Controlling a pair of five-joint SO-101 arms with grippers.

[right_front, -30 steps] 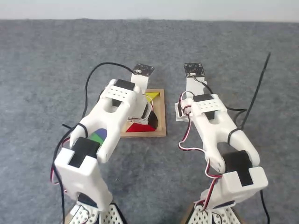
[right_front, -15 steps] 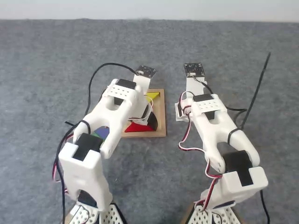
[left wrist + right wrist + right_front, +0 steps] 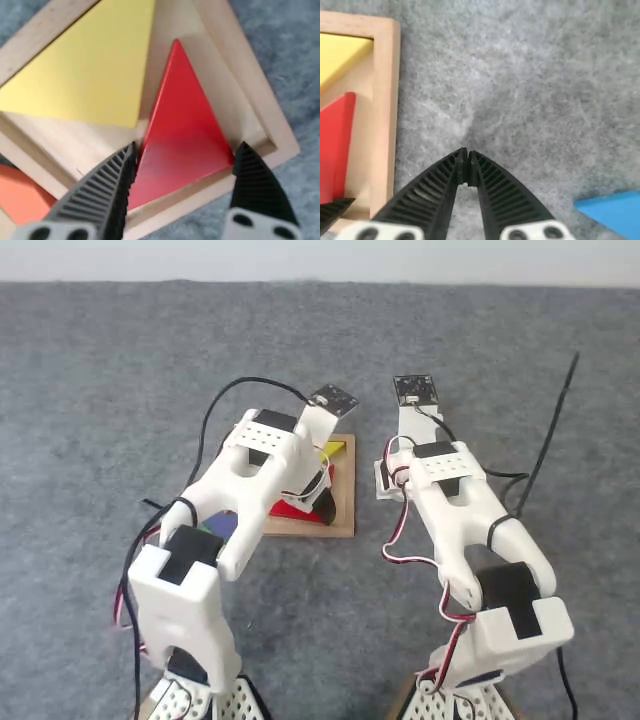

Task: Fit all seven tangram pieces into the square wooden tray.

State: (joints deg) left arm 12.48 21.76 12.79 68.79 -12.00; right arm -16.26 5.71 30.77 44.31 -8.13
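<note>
Straddling one red triangle (image 3: 181,125), the left end effector (image 3: 188,150) gapes; the right end effector (image 3: 465,153) is closed, empty.

left gripper (image 3: 187,150) fingers apart, right gripper (image 3: 465,154) fingers closed

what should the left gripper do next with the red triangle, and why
Probably close on the red triangle. The left gripper is open with a finger on each side of the triangle's wide end, and the piece lies in the tray with bare floor showing beside it, not flush against the yellow triangle, so it likely needs a shift.
</note>
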